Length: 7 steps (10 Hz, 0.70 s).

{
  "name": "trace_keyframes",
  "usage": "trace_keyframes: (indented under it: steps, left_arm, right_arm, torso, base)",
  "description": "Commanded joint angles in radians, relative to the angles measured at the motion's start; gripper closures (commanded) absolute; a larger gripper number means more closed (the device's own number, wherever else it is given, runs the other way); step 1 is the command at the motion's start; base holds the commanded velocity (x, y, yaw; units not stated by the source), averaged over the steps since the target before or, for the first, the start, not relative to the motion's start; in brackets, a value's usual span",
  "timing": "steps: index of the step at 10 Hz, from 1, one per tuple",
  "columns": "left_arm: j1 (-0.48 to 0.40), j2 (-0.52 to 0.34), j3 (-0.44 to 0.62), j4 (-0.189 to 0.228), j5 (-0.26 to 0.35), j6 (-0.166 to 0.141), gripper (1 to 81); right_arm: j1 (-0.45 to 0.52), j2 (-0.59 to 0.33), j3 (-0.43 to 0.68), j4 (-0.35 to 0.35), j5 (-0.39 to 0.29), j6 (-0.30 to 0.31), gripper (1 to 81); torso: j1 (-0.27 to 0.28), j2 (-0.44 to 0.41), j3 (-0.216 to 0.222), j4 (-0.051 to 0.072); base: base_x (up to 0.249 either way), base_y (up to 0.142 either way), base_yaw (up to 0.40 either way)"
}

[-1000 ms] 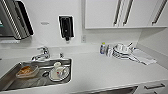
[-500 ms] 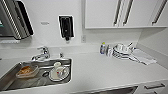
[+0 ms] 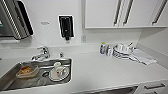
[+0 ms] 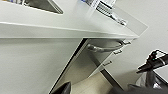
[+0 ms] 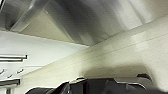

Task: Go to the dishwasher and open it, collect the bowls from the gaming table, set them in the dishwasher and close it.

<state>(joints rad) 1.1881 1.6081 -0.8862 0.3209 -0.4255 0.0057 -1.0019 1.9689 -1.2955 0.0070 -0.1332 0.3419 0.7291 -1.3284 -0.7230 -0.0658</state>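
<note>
The dishwasher (image 4: 98, 58) has a brushed steel front under the white counter (image 4: 50, 22), with its bar handle (image 4: 105, 48) just below the counter edge. A dark gap runs along the door's side, and a dark slot (image 3: 120, 90) shows under the counter edge in the head view. In the right wrist view the steel front (image 5: 75, 20) and the bar handle (image 5: 26, 15) are very close, above pale floor. Dark parts of my left gripper (image 4: 62, 88) and my right gripper (image 5: 82, 87) sit at the picture edges. The bowls and the gaming table are out of view.
A steel sink (image 3: 15, 83) holds a clear container of orange food (image 3: 26, 71) and white dishes (image 3: 58, 72), with a tap (image 3: 42, 53) behind it. Stacked plates, a bottle and a cloth (image 3: 125, 51) lie at the counter's far right. White drawers (image 4: 112, 58) are to the right of the dishwasher. Wall cabinets (image 3: 120, 12) hang above.
</note>
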Motion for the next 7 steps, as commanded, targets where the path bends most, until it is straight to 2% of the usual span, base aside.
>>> trace_keyframes:
  steps: [1, 3, 4, 6, 7]
  left_arm:
    - [-0.103, -0.028, 0.036, 0.115, 0.067, -0.088, 1.0]
    - [-0.109, -0.026, 0.039, 0.141, 0.067, -0.128, 1.0]
    - [-0.109, -0.025, 0.041, 0.144, 0.065, -0.132, 1.0]
    - [-0.110, -0.022, 0.033, 0.144, 0.065, -0.133, 1.0]
    - [-0.110, -0.020, 0.032, 0.144, 0.064, -0.133, 1.0]
  right_arm:
    - [0.114, -0.052, 0.036, 0.025, -0.055, 0.066, 1.0]
    - [0.154, -0.049, 0.041, 0.025, -0.057, 0.140, 1.0]
    - [0.188, -0.048, 0.049, 0.025, -0.062, 0.176, 1.0]
    - [0.265, -0.046, 0.065, 0.031, -0.137, 0.252, 1.0]
    - [0.297, -0.048, 0.073, 0.028, -0.144, 0.282, 1.0]
  torso:
    - [0.000, 0.000, 0.000, 0.000]
    - [0.000, 0.000, 0.000, 0.000]
    - [0.000, 0.000, 0.000, 0.000]
    - [0.000, 0.000, 0.000, 0.000]
    - [0.000, 0.000, 0.000, 0.000]
  base:
    - [0.000, 0.000, 0.000]
    - [0.000, 0.000, 0.000]
    - [0.000, 0.000, 0.000]
    - [0.000, 0.000, 0.000]
    - [0.000, 0.000, 0.000]
